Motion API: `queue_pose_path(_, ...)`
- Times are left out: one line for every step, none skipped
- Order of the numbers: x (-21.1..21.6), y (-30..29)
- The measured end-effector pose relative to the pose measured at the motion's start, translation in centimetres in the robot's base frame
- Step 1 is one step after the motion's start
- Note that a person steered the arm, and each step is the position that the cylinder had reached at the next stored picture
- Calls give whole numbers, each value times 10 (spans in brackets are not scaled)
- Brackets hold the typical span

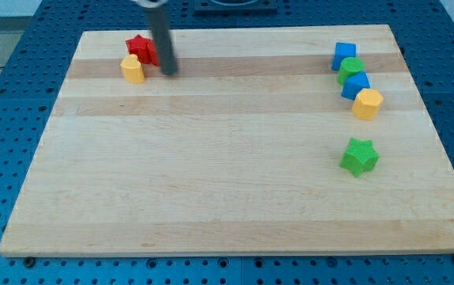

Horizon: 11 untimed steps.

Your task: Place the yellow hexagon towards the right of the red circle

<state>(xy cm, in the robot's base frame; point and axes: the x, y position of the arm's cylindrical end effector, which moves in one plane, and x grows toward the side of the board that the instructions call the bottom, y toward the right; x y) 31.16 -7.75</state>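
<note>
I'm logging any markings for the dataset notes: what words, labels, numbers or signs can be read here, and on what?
None: no text, number or sign is readable.
Blocks, such as the yellow hexagon and red star: plain faces.
Wooden board: bare grain.
My tip, right of the red star: unmarked.

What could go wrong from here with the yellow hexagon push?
1. My tip sits at the view's top left beside the red block and a yellow block, so I might push that yellow one by mistake; the yellow hexagon is far off at the view's right.
2. The hexagon touches a blue block in a tight column with a green block; pushing it may drag these along.
3. No clear red circle shows; the target is uncertain.
</note>
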Motion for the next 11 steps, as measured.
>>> queue_pose_path(75,97)
queue_pose_path(134,198)
queue_pose_path(125,286)
queue_pose_path(91,287)
queue_pose_path(83,294)
queue_pose_path(83,351)
queue_pose_path(66,356)
queue_pose_path(49,273)
queue_pose_path(40,177)
queue_pose_path(28,79)
queue_pose_path(9,-7)
